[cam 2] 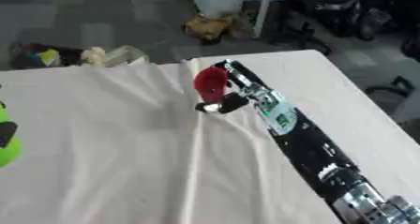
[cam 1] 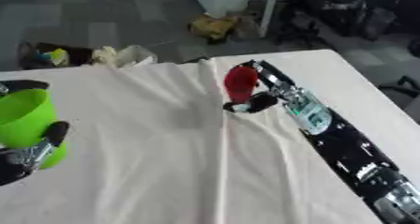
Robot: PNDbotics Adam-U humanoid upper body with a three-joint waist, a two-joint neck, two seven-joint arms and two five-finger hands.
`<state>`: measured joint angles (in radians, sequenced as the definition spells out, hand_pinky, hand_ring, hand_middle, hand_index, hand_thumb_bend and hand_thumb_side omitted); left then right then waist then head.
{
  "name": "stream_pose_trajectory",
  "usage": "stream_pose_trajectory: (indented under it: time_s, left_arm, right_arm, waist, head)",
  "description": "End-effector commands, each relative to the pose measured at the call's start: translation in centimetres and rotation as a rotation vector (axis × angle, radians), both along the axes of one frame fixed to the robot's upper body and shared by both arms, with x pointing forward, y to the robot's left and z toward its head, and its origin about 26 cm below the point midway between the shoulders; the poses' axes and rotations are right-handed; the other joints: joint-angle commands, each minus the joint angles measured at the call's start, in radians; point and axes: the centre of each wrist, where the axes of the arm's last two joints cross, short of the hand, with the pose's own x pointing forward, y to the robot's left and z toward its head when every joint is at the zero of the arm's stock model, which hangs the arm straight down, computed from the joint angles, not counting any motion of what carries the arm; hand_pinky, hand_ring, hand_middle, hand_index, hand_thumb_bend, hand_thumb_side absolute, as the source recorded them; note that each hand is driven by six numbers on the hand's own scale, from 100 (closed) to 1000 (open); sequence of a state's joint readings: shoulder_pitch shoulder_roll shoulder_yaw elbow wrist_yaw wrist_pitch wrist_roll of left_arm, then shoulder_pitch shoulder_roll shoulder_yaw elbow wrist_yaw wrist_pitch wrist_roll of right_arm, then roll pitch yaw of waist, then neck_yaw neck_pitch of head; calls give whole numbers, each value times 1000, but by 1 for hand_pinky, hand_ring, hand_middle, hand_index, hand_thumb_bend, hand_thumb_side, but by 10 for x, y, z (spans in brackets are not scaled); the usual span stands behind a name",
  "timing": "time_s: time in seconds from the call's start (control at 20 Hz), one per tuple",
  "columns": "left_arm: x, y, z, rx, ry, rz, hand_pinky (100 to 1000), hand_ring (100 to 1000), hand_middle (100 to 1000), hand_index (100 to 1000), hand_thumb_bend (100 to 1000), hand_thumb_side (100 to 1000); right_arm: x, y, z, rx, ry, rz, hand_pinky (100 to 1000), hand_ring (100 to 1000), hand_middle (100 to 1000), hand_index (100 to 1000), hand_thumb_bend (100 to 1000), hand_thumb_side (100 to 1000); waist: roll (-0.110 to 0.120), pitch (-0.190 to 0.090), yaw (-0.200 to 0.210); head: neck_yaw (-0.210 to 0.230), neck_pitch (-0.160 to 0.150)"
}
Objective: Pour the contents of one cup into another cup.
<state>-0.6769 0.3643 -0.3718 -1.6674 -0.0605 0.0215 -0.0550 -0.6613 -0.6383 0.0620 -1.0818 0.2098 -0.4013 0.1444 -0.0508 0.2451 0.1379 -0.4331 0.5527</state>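
- Reaching in from the lower right, the right arm (cam 1: 344, 148) runs up across the desk (cam 1: 147, 171) to the right robot hand (cam 1: 261, 94), which is curled round a red cup (cam 1: 240, 83).
- The red cup is held above the far middle of the desk, its long axis roughly upright with a slight lean; fingers (cam 1: 275, 80) show behind it and the thumb (cam 1: 250, 105) wraps under its lower end. Its base is held clear of the cloth.
- Which way the red cup's mouth faces is too blurred to tell.
- At the left edge the left robot hand (cam 1: 29, 155) holds a green cup (cam 1: 25, 120), one dark finger curled across its lower side.
- The green cup stands close to upright, long axis vertical, its open mouth facing up and slightly toward the far side, the rim showing as an oval.
- The two cups are well apart, with a wide stretch of wrinkled white cloth (cam 1: 164, 138) between them.
- A long crease in the cloth runs from below the red cup toward the near edge of the desk.
- What either cup contains cannot be seen.
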Motion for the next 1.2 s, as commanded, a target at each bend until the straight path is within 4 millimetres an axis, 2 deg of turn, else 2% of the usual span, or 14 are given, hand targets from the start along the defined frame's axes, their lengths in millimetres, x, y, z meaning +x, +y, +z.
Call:
stream_pose_trajectory:
  time_s: [0.05,0.45,0.6,0.9,1.2]
  left_arm:
    - [-3,5,7,15,-32,0,448,386,552,759,100,302]
    - [0,10,-20,76,19,41,447,380,547,737,100,303]
    - [4,8,-28,127,20,40,448,381,547,734,100,294]
    - [11,-2,-39,190,21,18,452,384,550,734,100,291]
    - [14,-10,-39,221,-17,-4,449,385,549,734,100,271]
  right_arm:
    - [-4,-15,35,-53,-74,-17,504,806,108,401,517,144]
    - [-5,-17,50,-96,-108,-13,510,799,110,405,493,167]
    - [-3,-11,55,-102,-118,8,510,798,110,405,488,170]
    - [10,22,70,-144,-142,109,516,794,112,411,452,192]
    - [22,61,84,-195,-170,213,520,789,112,416,428,208]
  waist:
    - [-2,-24,2]
    - [-12,-31,5]
    - [-16,-33,2]
    - [-25,-40,-11]
    - [-35,-47,-18]
  head:
    - [2,-3]
    - [4,-3]
    - [3,-2]
    - [0,8]
    - [2,16]
